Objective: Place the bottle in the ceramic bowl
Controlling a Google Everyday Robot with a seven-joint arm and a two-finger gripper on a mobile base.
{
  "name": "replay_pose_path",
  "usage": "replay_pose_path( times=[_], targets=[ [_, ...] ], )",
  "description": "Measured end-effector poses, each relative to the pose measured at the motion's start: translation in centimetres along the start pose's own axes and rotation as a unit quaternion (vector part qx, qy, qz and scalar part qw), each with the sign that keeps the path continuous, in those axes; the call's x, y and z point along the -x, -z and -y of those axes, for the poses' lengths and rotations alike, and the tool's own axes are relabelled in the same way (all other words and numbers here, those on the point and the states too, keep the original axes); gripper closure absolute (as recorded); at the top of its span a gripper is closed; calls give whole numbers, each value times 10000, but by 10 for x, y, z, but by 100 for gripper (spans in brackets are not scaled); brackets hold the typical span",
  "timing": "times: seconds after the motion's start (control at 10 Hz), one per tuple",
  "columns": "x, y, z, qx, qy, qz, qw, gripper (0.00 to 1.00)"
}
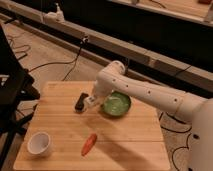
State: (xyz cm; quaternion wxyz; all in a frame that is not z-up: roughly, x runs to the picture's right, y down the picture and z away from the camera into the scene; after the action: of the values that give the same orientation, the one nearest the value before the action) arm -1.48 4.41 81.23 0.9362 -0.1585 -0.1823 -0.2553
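Wooden worktop [130,135], left to right: white cup [39,143] at 7 o'clock; orange carrot [89,144]; dark block [80,102]; pincer [93,100] just beside the green bowl's [116,105] 9 o'clock rim.

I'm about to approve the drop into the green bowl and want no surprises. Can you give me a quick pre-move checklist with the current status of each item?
1. Bottle at the gripper: cannot tell, the fingers are too blurred to make out.
2. Grip secure: cannot tell.
3. Bottle over the ceramic bowl: not ok, the gripper hangs just left of the rim.
4. Bowl free inside: ok, nothing visible in it.
5. Black block clear of the path: ok, it lies left of the gripper.
6. Cup and carrot away: ok, near the front edge.
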Motion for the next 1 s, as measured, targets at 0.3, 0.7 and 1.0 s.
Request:
replay_pose_path(
  times=[0.3,0.7,1.0],
  targets=[
    [-14,9,-16,104,-294,-89,9995,100],
    [-13,9,-16,102,-288,-82,9995,100],
    [-36,3,-27,278,-465,-235,9983,87]
  ],
)
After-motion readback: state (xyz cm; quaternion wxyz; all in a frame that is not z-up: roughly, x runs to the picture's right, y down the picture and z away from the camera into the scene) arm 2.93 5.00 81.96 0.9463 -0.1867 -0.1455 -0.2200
